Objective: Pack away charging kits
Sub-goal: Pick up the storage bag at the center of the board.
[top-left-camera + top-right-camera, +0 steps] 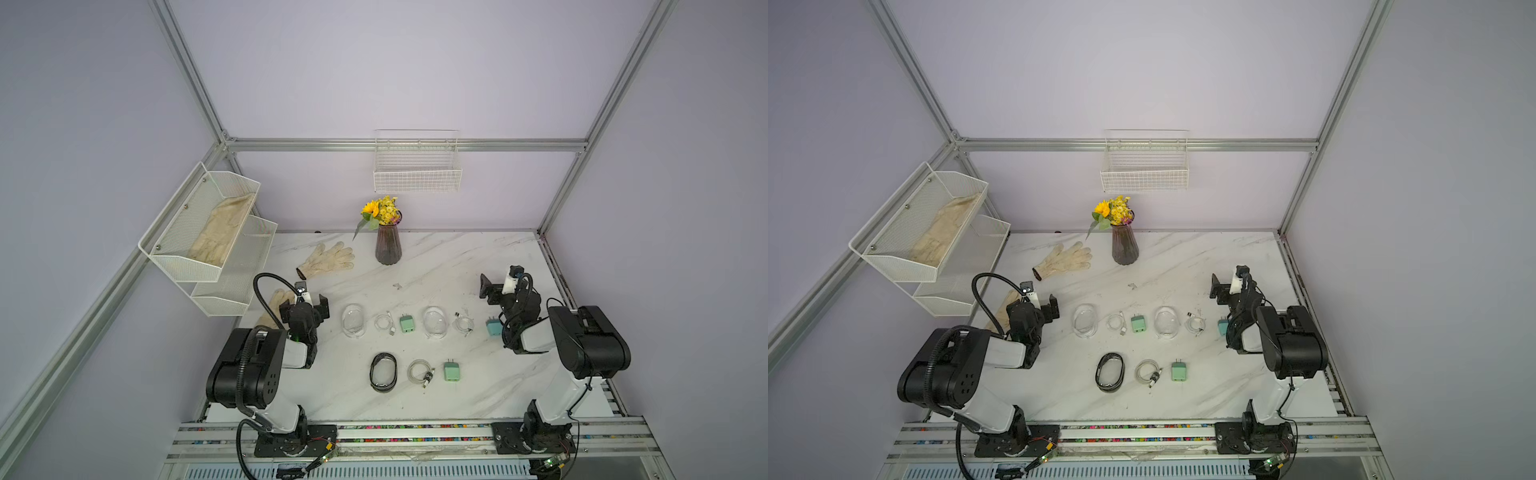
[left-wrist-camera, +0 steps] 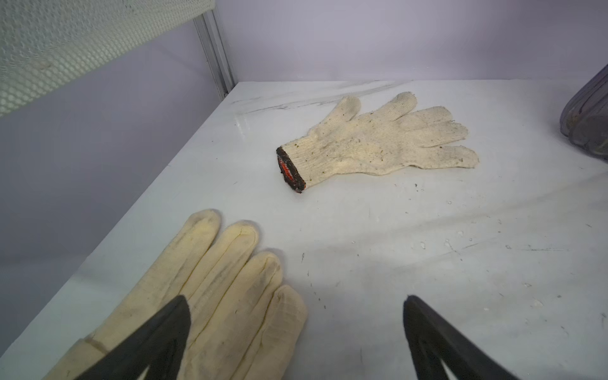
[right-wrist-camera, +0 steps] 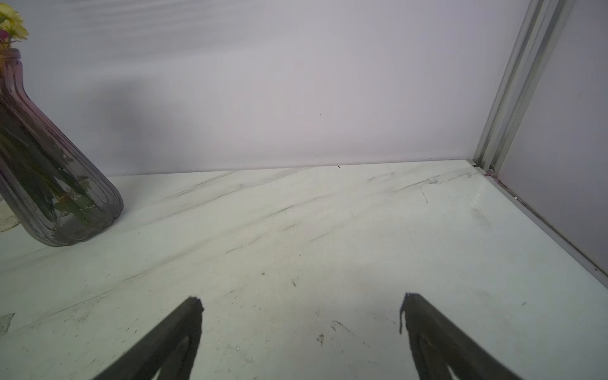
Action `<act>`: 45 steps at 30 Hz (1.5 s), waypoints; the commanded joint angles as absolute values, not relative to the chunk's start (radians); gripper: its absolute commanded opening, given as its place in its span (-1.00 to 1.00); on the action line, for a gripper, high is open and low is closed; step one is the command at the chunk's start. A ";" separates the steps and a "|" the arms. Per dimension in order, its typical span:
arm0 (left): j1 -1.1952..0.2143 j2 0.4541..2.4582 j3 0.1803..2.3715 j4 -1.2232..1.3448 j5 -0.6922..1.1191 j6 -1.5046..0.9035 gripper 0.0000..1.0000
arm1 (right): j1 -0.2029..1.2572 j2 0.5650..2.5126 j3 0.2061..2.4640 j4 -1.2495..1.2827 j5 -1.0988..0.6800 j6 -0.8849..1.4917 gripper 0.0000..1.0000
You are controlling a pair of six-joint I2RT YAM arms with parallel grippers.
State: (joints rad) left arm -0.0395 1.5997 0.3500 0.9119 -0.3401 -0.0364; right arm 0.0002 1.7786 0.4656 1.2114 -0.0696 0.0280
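Note:
Three charging kits lie mid-table in both top views. A mint adapter (image 1: pixel 407 323) sits beside a coiled white cable (image 1: pixel 384 323). A teal-blue adapter (image 1: pixel 493 327) lies right of another cable (image 1: pixel 463 323), close under my right arm. Nearer the front, a mint adapter (image 1: pixel 452 371) lies next to a cable (image 1: pixel 419 372). My left gripper (image 1: pixel 305 306) (image 2: pixel 296 301) hovers open at the left, over a cream glove's fingers. My right gripper (image 1: pixel 490 287) (image 3: pixel 301 300) is open above bare marble at the right. Neither holds anything.
Two clear oval cases (image 1: pixel 353 321) (image 1: pixel 434 323) and a dark-rimmed one (image 1: pixel 383 372) sit among the kits. Gloves (image 2: pixel 378 144) (image 2: pixel 210 296) lie at the left. A vase of flowers (image 1: pixel 388 245) stands at the back. A mesh shelf (image 1: pixel 199 224) and wire basket (image 1: pixel 417 166) hang on the walls.

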 commanded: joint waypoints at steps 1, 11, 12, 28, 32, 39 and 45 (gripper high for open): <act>-0.033 1.577 0.374 0.966 -0.339 -0.026 1.00 | -0.002 1.774 0.458 1.254 -0.076 0.011 0.95; -0.034 1.577 0.374 0.967 -0.338 -0.026 1.00 | -0.003 1.775 0.459 1.254 -0.078 0.012 0.94; -0.034 1.577 0.374 0.966 -0.338 -0.028 1.00 | -0.002 1.775 0.459 1.254 -0.078 0.012 0.94; -0.032 1.578 0.375 0.966 -0.338 -0.028 0.99 | -0.003 1.775 0.458 1.253 -0.077 0.012 0.94; -0.032 1.578 0.375 0.966 -0.339 -0.027 1.00 | -0.002 1.775 0.459 1.253 -0.077 0.012 0.94; -0.032 1.577 0.375 0.966 -0.338 -0.028 1.00 | -0.003 1.775 0.460 1.254 -0.078 0.014 0.94; -0.032 1.501 0.408 0.862 -0.433 -0.047 1.00 | -0.003 1.671 0.463 1.155 0.050 0.081 0.94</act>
State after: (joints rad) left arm -0.0391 1.5642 0.3515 0.8680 -0.3798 -0.0437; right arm 0.0002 1.7596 0.4652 1.1885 -0.0105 0.0479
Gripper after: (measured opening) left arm 0.997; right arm 0.971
